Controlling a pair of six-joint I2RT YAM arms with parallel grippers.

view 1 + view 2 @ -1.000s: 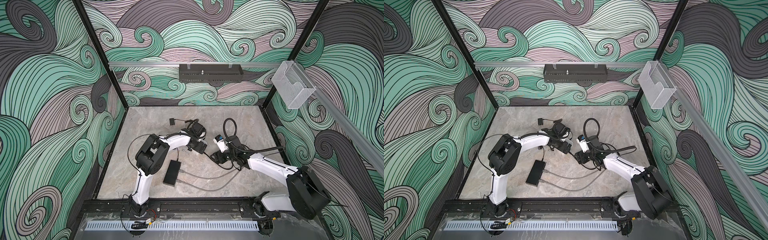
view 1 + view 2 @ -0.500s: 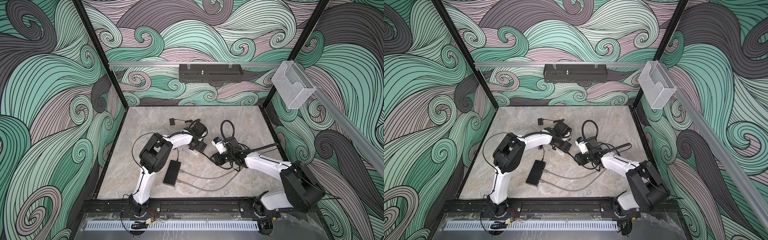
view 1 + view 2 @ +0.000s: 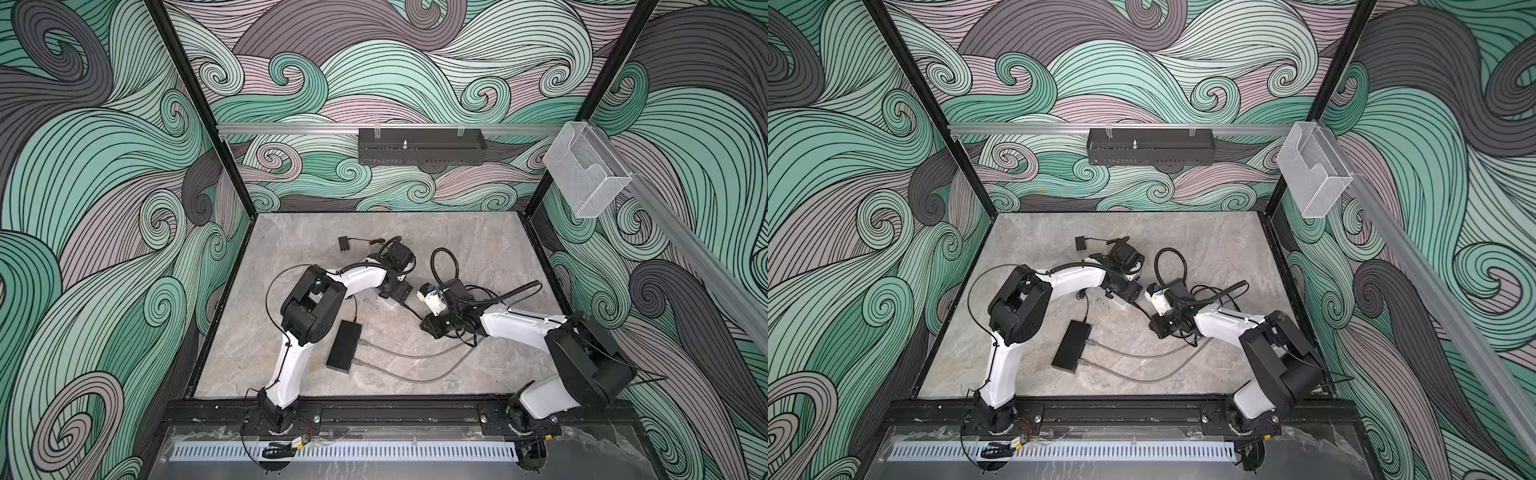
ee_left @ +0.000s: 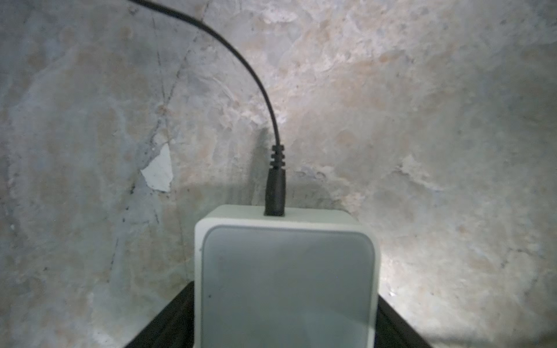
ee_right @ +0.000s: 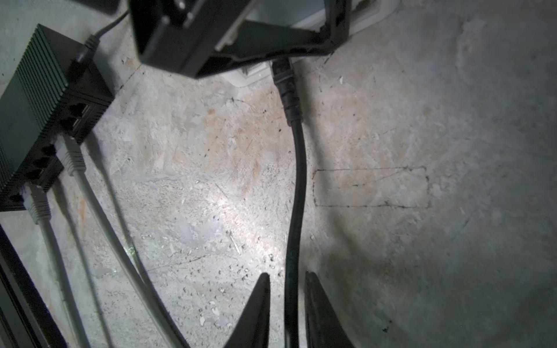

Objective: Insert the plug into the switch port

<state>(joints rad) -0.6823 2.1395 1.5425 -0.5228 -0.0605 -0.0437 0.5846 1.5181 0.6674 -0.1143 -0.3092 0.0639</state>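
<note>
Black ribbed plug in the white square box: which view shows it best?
The left wrist view: the black ribbed plug is centred, seated in the white square box. The right wrist view shows a different plug, the thick black cable's. Both top views leave it too small to make out.

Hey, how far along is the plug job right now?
Done: a thin black plug sits in the white box. In hand: the right tool straddles the thick black cable, whose ribbed plug reaches the box beneath the left tool. Left: confirming that plug is fully seated, which is hidden.
</note>
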